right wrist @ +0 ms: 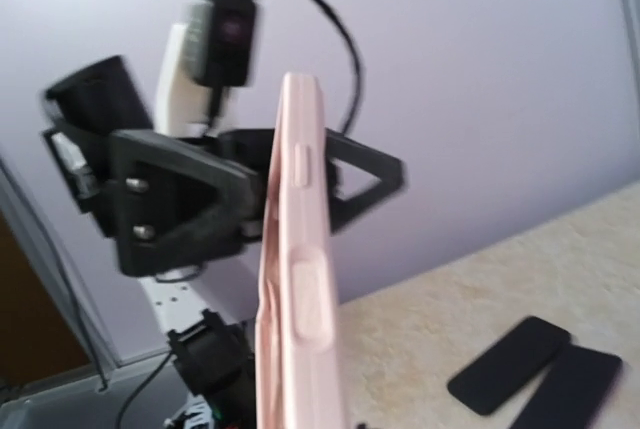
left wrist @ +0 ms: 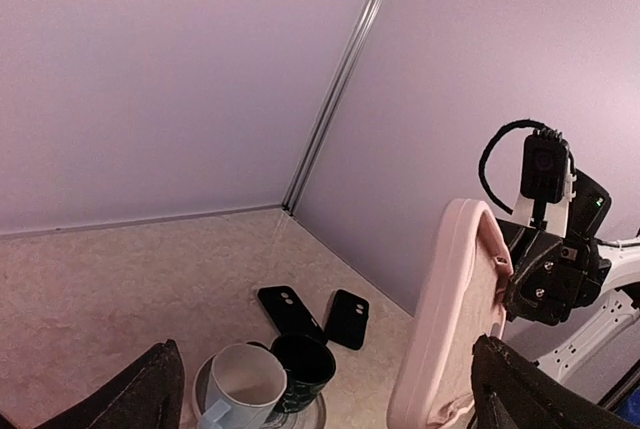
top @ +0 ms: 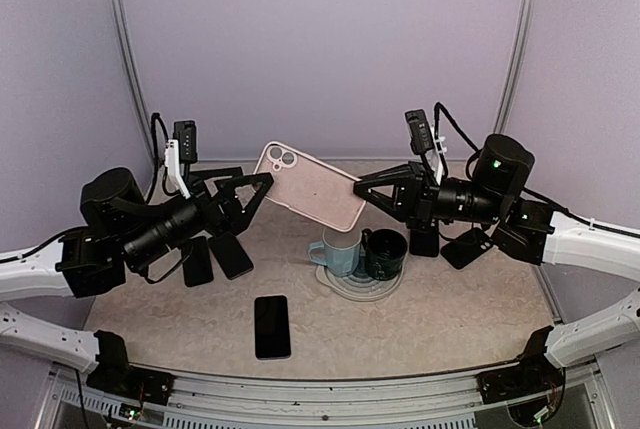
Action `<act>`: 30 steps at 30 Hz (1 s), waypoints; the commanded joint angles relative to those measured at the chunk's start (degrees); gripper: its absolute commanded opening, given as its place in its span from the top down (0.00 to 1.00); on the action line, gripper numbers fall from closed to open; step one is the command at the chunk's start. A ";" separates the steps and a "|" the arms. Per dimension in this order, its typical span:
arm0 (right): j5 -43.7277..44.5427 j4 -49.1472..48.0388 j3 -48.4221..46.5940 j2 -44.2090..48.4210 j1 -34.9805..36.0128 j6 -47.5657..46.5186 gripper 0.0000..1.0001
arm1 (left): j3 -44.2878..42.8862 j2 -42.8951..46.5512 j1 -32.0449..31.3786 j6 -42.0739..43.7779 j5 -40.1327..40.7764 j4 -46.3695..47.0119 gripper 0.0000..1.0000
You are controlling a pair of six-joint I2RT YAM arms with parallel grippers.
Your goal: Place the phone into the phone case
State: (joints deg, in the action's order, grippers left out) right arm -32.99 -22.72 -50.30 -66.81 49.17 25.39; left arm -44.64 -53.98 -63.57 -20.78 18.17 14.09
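Above the middle of the table (top: 450,314), the pink phone case (top: 312,189) hangs in the air between the two arms, tilted, with its camera cut-out at the upper left end. The right gripper (top: 360,189) is clamped on the right end of the phone case and carries it alone. The left gripper (top: 252,189) is released, its jaws spread wide at the left end of the phone case. In the left wrist view, the phone case stands edge-on between the two fingers (left wrist: 530,394), close to the one on the right of that view; whether it touches that finger cannot be told. The right wrist view shows the phone case edge-on, its side button mouldings facing the camera, with the left gripper directly behind it. The phone (top: 272,327) lies flat on the table near the front edge, screen side dark, well apart from the phone case and untouched by either gripper. A light blue mug (top: 340,249) and a dark mug (top: 386,252) stand side by side on a plate (top: 365,289) below the phone case. Spare black cases (top: 232,256) lie flat on the table under each arm.
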 commanded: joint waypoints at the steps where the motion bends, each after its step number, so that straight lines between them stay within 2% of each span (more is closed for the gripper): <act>1: -4.27 -3.48 0.13 0.03 0.14 -0.09 1.00 | -0.76 -1.96 0.96 -0.54 -8.71 3.72 0.03; 3: -4.90 -2.78 -0.32 -0.49 0.14 -0.39 1.00 | -2.15 -3.94 0.98 -0.65 -12.81 4.12 0.09; 4: -4.97 -2.34 -0.51 -0.58 0.14 -0.75 1.00 | -2.28 -4.47 0.94 -0.73 -13.76 4.67 0.16; 6: -5.22 -1.59 -0.70 -0.46 0.14 -1.42 1.00 | -1.45 -4.48 1.05 -1.01 -13.37 6.76 0.39; 10: -4.74 0.49 -0.90 -0.27 0.14 -2.54 1.00 | 1.62 -2.16 1.00 -1.20 -14.44 12.45 0.75; 11: -5.56 1.54 -1.21 -0.97 0.14 -2.98 1.00 | 0.86 -2.75 1.04 -1.26 -16.65 11.74 0.98; 12: -5.67 2.87 -1.63 -1.23 0.14 -3.55 1.00 | 0.28 -3.28 1.08 -1.47 -17.14 10.24 1.00; 13: -5.63 4.97 -2.30 -1.42 0.10 -4.87 0.91 | -0.42 -3.92 1.01 -1.76 -17.46 8.82 1.00; 14: -4.96 8.49 -3.44 -1.43 0.00 -6.69 0.64 | -1.22 -4.20 1.13 -1.76 -17.76 6.62 1.00; 16: -0.53 16.65 -5.69 -0.42 -0.19 -10.78 0.20 | -3.25 -4.67 1.15 -1.73 -17.53 0.58 1.00; 17: 2.02 20.63 -6.65 0.45 -0.21 -13.01 0.04 | -4.44 -4.94 1.39 -1.91 -17.38 -3.10 1.00; 19: 6.68 28.11 -8.50 1.95 -0.22 -18.05 0.01 | -6.88 -5.97 2.06 -2.73 -18.77 -10.16 1.00; 22: 8.91 34.03 -8.93 1.97 0.03 -22.34 0.05 | -9.53 -10.69 2.24 -3.59 -25.08 -17.52 1.00; 26: 9.61 36.01 -8.46 -2.82 2.53 -22.90 0.19 | -9.91 -15.89 2.29 -5.09 -32.06 -18.48 1.00; 30: 9.67 30.13 -5.32 -3.70 4.60 -21.13 0.28 | -9.65 -17.61 2.24 -5.69 -33.76 -16.92 1.00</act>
State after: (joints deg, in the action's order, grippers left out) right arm -24.88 7.81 -57.93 -69.60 51.88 4.84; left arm -53.76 -71.00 -61.52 -25.21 -10.35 -1.89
